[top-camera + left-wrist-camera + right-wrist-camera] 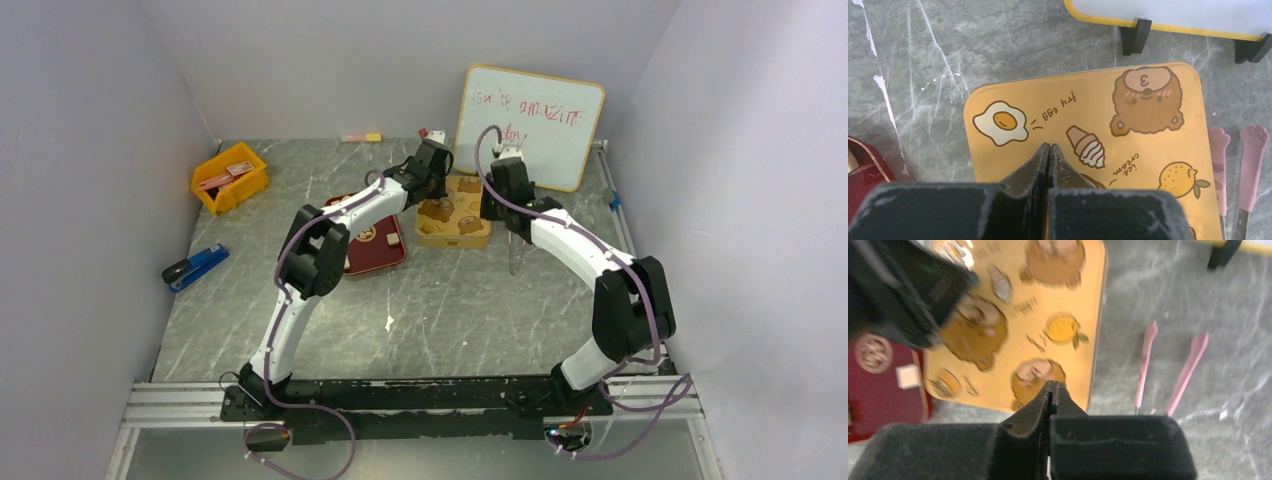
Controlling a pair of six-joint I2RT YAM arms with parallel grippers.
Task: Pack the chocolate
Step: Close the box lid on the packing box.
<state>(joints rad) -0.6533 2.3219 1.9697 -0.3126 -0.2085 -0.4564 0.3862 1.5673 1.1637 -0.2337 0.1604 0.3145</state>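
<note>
Chocolate shows in no view; I judge it hidden, perhaps inside a tin. A dark red tray (375,255) lies left of the gold tin (1073,90). The left gripper (1049,147) hovers over its lid, fingers pressed together, empty. The right gripper (1053,385), likewise pinched and empty, hangs above the near-right edge, with pink tongs (1252,150) just right.

My wrist view, center frame: the gold tin lid (1088,115) reads "fry egg", "cream" and "3"; the whiteboard (530,120) handwriting reads "You're amazing", with a short word below it unreadable.
</note>
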